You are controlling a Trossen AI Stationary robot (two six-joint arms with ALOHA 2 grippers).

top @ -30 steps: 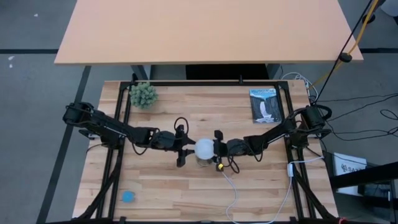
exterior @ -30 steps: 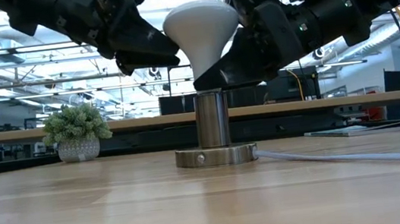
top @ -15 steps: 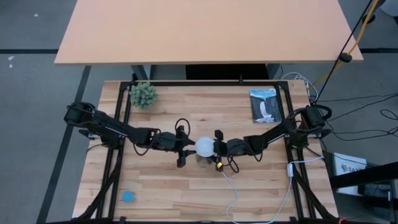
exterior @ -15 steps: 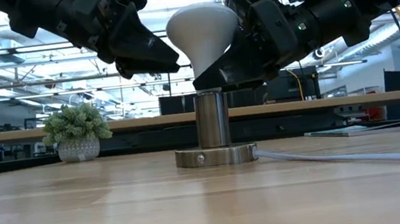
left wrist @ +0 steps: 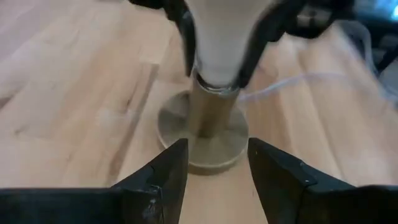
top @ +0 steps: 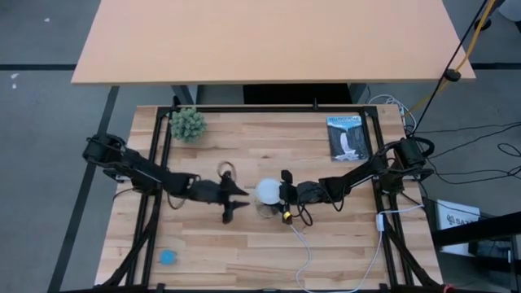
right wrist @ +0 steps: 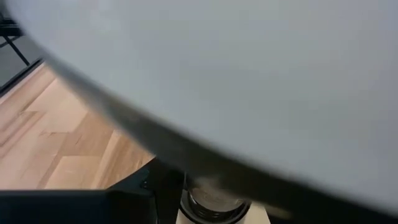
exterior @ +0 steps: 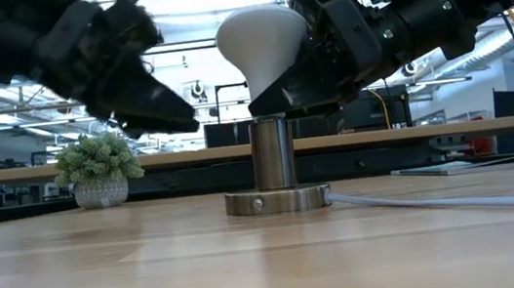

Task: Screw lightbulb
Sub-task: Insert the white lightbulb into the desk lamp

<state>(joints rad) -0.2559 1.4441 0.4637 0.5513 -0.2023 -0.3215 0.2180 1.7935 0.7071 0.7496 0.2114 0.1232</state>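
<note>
The white lightbulb (top: pixel 267 193) stands dome up on a metal socket (exterior: pixel 274 162), its narrow end in the socket's top (left wrist: pixel 214 87). My right gripper (top: pixel 281 195) reaches in from the table's right and is shut on the lightbulb below the dome (exterior: pixel 263 35). My left gripper (top: pixel 236 201) hangs open to the left of the socket, lower than the dome and apart from it. In the left wrist view, its two fingers (left wrist: pixel 217 168) frame the socket's round foot (left wrist: pixel 205 134). The lightbulb (right wrist: pixel 249 74) fills the right wrist view. My right gripper pinches the lightbulb's tapering neck (left wrist: pixel 217 56) between its two fingers (left wrist: pixel 185 37), just above the socket. The fingers come from the table's right, slanting a little downward. The lightbulb stands nearly upright, leaning slightly, with its lower end in the socket.
A white cord (top: pixel 303 244) runs from the socket toward the near edge. A small potted plant (top: pixel 188 124) stands at the far left, a booklet (top: pixel 348 137) lies at the far right, and a blue disc (top: pixel 168 257) lies near the front left corner.
My left gripper has drawn back from the lightbulb's dome toward the table's left edge and has sunk lower, its fingers the same distance apart. The lightbulb has stayed on the socket in my right gripper.
</note>
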